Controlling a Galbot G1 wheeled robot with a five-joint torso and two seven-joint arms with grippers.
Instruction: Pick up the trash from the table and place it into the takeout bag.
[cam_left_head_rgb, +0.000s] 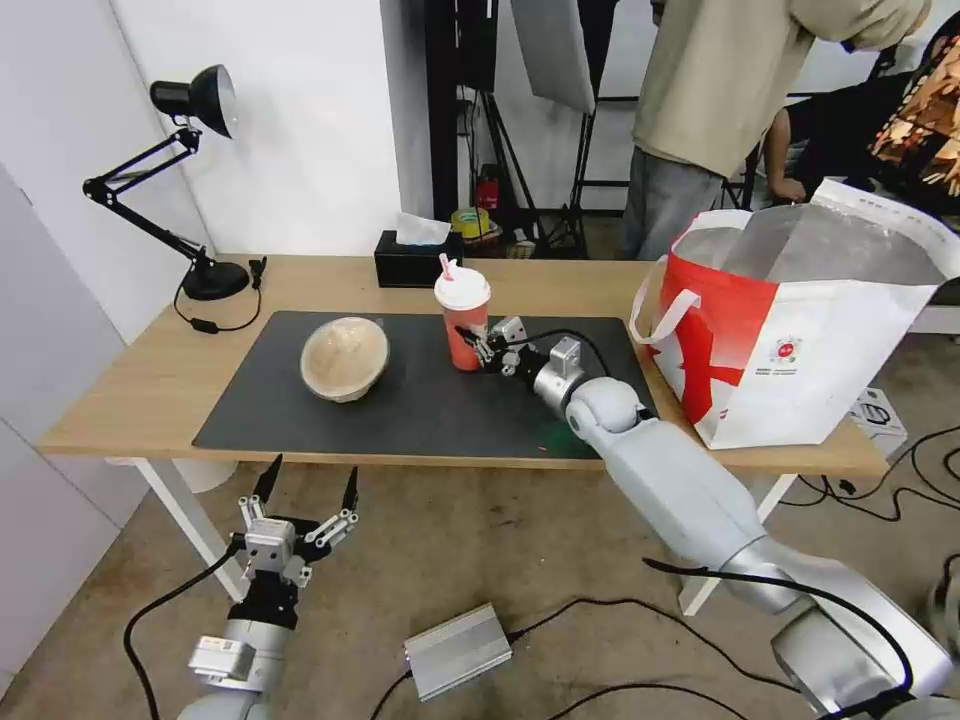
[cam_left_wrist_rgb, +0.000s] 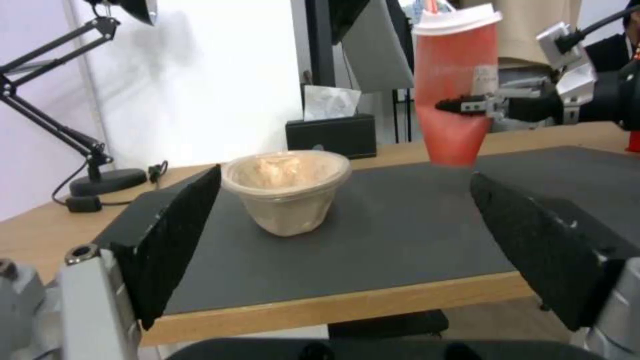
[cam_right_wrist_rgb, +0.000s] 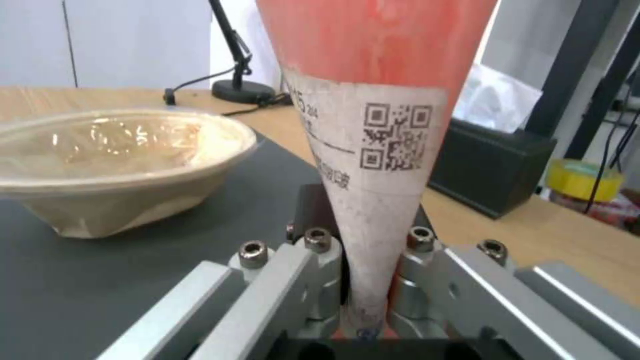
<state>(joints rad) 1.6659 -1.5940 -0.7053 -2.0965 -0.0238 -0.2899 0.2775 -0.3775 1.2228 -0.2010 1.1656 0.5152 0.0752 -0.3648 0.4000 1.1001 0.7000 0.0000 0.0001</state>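
We see right gripper (cam_left_head_rgb: 478, 345) clamped on red cup (cam_left_head_rgb: 463, 318) mid-mat (cam_left_head_rgb: 420, 420); beige bowl (cam_left_head_rgb: 344, 358) nearer table's (cam_left_head_rgb: 150, 380) left end; left gripper (cam_left_head_rgb: 308, 490) spread wide below front edge.

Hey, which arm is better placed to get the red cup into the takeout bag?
The right. The right gripper is shut on the red cup, and the takeout bag stands on the robot's right. The left gripper hangs open below the table edge.
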